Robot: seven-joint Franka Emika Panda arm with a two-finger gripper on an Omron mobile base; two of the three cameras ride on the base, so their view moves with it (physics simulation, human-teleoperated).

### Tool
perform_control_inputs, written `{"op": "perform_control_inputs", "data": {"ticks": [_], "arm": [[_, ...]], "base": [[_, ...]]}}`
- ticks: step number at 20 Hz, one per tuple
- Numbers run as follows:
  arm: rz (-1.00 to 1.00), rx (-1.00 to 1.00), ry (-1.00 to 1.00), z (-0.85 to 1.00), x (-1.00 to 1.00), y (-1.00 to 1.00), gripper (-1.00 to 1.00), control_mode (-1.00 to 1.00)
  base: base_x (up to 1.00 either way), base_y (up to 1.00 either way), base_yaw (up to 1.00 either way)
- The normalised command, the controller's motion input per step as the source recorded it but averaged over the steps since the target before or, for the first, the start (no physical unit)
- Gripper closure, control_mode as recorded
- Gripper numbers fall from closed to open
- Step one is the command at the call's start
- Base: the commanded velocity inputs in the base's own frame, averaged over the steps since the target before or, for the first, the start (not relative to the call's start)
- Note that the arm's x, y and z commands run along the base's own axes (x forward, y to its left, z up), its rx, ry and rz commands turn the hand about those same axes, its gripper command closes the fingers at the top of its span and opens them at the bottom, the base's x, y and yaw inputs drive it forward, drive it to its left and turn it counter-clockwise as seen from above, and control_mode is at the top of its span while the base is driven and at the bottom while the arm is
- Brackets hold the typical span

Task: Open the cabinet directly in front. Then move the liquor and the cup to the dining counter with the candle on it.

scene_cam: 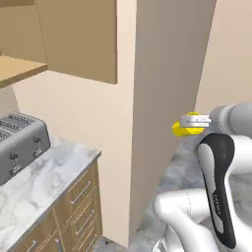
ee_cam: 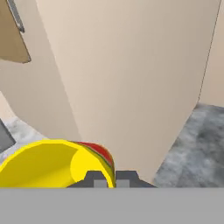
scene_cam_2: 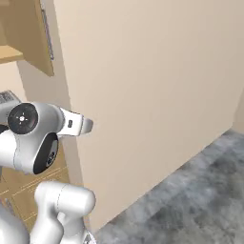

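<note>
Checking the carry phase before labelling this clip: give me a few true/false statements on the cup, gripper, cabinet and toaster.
1. The gripper is shut on the rim of the cup. True.
2. The cup is blue. False: it is bright yellow, with a red mark on its side.
3. The cabinet door is swung open. True: a bare shelf shows beside it in the left base view.
4. The toaster stands on the floor. False: it stands on the short marble counter above the drawers.
5. The cup rests on that counter. False: it hangs in the air in front of a tall beige panel.
</note>
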Motion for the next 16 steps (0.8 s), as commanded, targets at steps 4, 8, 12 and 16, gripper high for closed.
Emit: {"op": "perform_control_inputs", "data": {"ticks": [4, 8, 12, 16], "arm": [[0.00, 0.00, 0.00, 0.00, 0.00, 0.00, 1.00, 1.00], [0.00, 0.00, 0.00, 0.00, 0.00, 0.00, 1.00, 1.00], [0.00, 0.00, 0.00, 0.00, 0.00, 0.00, 1.00, 1.00], [0.00, 0.00, 0.00, 0.00, 0.00, 0.00, 1.00, 1.00]], "base": [[0.00, 0.00, -1.00], [0.00, 0.00, -1.00], [-0.03, 0.00, -0.97], [-0.05, 0.00, -0.98]]}}
